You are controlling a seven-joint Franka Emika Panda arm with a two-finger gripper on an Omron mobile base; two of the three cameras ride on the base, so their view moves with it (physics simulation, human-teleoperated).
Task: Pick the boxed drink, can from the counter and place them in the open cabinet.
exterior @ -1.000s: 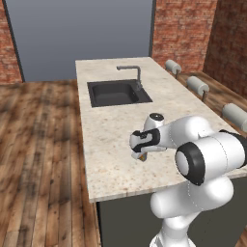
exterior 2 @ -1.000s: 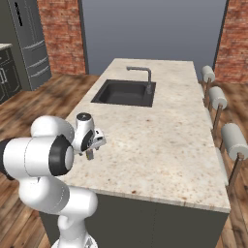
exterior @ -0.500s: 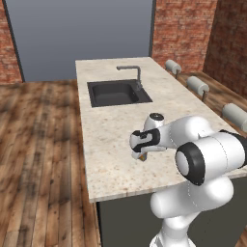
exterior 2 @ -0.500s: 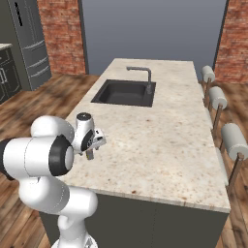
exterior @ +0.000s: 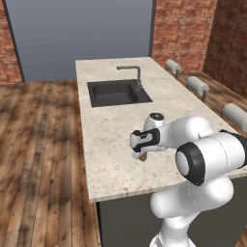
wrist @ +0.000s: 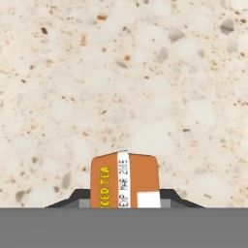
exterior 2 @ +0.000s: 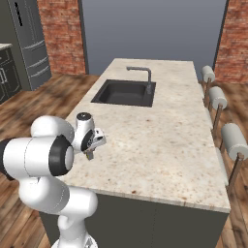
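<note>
- My jaws have clenched on the boxed drink; a second ago they stood wide apart around it.
- In the hand view the orange carton stands between my two dark tips, yellow lettering down its face, speckled desk beyond.
- From the base views my hand is low over the near part of the desk, in the same spot as before.
- Farther off, the dark sink and faucet are unchanged.
</note>
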